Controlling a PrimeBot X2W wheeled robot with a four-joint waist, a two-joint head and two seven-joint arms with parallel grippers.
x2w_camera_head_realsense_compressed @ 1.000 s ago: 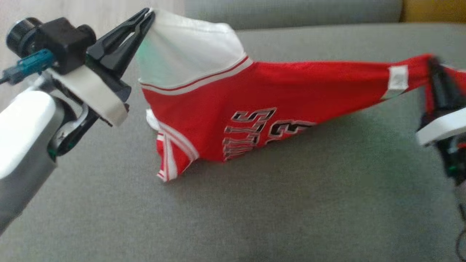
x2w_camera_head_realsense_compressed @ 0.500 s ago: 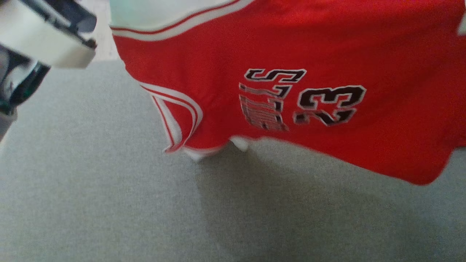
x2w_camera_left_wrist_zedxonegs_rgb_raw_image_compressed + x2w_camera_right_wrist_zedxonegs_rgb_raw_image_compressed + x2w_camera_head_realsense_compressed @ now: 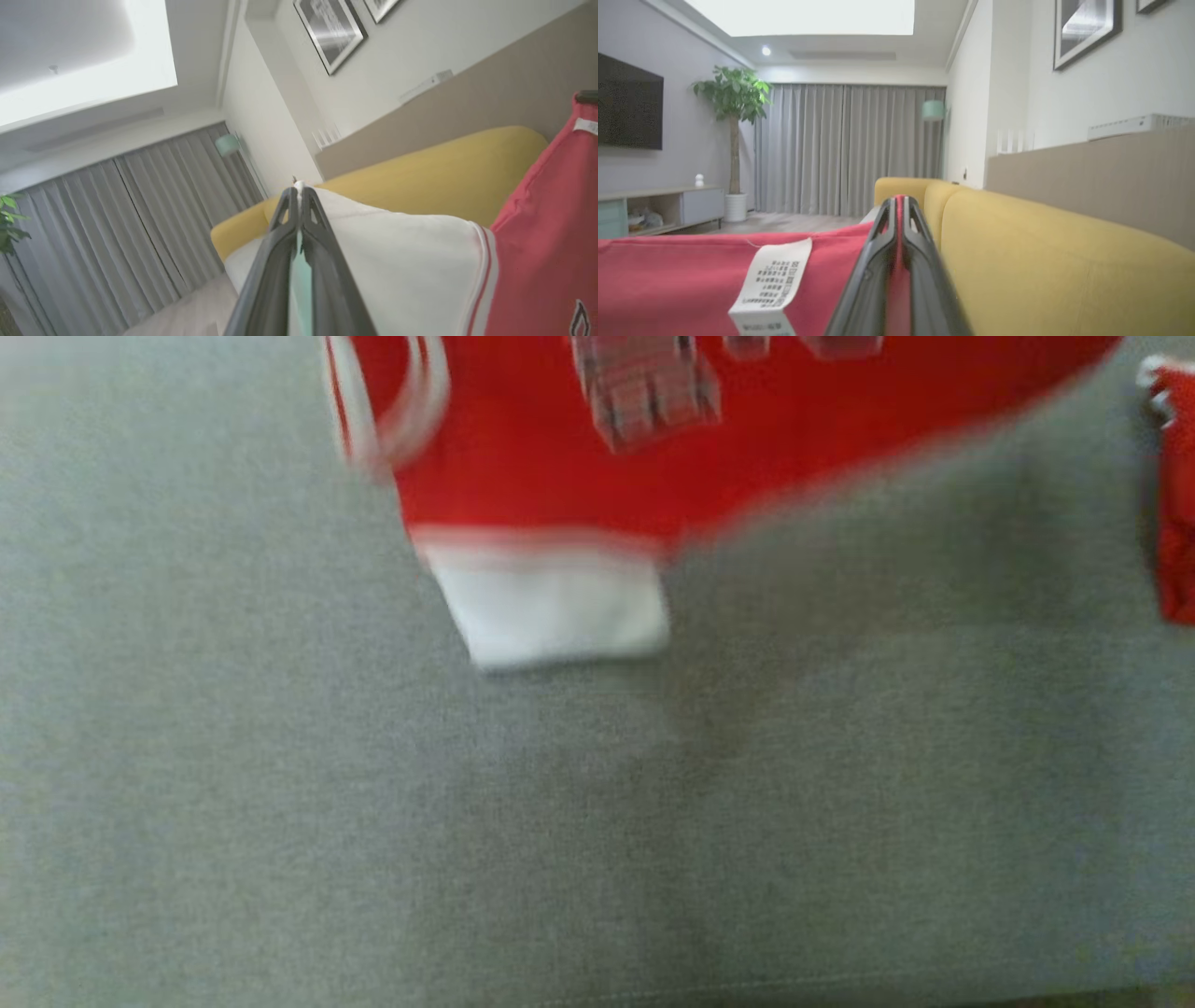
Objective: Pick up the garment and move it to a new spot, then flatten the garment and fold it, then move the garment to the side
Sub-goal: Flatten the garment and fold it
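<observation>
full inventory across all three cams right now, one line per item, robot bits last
seat cushion: 1, grey, across the head view
garment: 1, red with white panels, hanging over the seat cushion
care label: 1, white, on the red fabric
sofa back: 1, yellow, right side of right wrist view
framed pictures: 2, dark frames, on the wall
curtains: 1 set, grey, far end of room
potted plant: 1, green, left of the curtains
low cabinet: 1, pale, left of the potted plant
TV: 1, black, above the low cabinet
lamp: 1, mint shade, by the curtains
left tool: 1, dark, shut on the garment's white part
right tool: 1, dark, shut on its red part
</observation>
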